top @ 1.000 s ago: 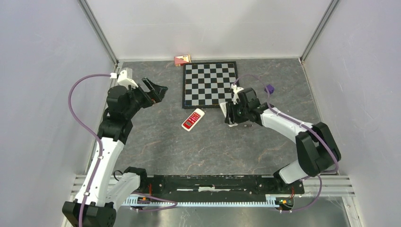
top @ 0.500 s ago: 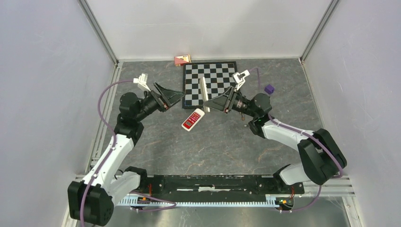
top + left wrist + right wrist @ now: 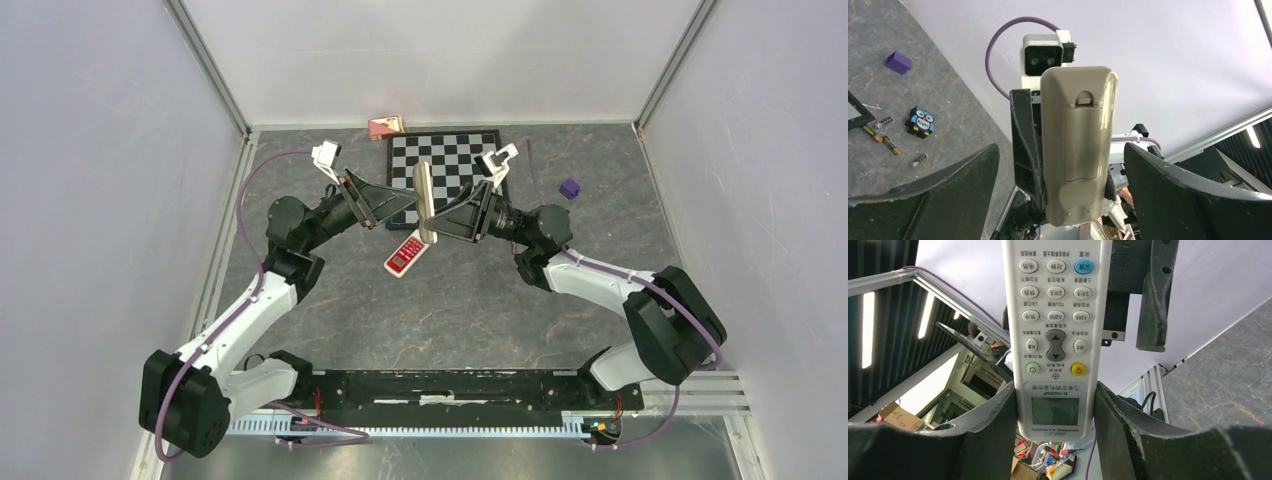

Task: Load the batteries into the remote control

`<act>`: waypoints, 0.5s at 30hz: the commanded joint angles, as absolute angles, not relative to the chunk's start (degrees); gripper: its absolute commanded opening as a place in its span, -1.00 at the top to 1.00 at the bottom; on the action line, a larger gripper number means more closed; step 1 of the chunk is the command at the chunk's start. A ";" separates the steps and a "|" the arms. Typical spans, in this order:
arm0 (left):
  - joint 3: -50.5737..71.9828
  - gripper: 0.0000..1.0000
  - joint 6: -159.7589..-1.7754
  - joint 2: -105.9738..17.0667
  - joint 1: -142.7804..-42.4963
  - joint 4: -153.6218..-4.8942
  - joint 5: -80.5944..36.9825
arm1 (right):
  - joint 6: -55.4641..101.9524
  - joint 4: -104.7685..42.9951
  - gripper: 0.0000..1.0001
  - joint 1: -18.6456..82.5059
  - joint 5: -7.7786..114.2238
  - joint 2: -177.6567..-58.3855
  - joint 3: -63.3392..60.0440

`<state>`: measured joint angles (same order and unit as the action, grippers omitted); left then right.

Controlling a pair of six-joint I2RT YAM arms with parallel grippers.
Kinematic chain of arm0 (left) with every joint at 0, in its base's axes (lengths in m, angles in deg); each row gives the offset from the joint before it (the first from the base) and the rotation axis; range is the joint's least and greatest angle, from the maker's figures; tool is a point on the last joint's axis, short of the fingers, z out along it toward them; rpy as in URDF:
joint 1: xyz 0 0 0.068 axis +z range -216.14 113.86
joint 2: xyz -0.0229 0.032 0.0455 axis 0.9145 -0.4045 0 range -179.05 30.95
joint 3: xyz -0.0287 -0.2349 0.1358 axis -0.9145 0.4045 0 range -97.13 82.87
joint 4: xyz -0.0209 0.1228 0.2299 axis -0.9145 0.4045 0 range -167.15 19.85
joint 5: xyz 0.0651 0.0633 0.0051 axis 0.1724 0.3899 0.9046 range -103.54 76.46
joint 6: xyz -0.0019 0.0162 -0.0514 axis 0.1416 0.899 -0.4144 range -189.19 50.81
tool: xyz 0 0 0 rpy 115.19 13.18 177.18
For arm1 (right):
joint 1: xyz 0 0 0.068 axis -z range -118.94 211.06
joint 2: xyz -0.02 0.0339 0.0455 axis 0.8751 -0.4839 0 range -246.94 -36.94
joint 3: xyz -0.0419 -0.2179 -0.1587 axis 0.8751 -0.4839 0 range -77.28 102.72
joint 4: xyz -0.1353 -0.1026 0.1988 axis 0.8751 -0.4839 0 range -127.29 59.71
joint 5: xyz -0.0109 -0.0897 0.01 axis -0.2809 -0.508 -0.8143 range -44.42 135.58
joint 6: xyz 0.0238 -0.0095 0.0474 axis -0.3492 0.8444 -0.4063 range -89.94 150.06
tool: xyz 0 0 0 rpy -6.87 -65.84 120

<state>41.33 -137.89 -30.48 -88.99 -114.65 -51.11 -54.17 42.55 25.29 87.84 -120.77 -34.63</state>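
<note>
Right fingers (image 3: 990, 430) hold remote (image 3: 424, 200) upright mid-air; left fingers (image 3: 948, 190) spread opposite.

The right gripper (image 3: 440, 225) has raised the white remote control (image 3: 424, 195) upright off the table (image 3: 450, 310). The left gripper (image 3: 398, 206) has swung in close behind it.

Remote control (image 3: 1056, 340), far end beyond right wrist view's top edge

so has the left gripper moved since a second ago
Yes: the left gripper swung right in the top view, from clear of the chessboard to its left edge.
</note>
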 commanded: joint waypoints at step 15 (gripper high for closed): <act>37.87 -0.55 -128.17 -28.61 -90.66 -105.08 -48.83 | -43.01 24.03 0.26 23.68 90.73 -119.36 -28.70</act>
<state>40.85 -134.79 -29.27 -90.39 -109.62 -49.18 -46.30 26.96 24.02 88.98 -120.77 -31.68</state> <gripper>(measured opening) 0.868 0.567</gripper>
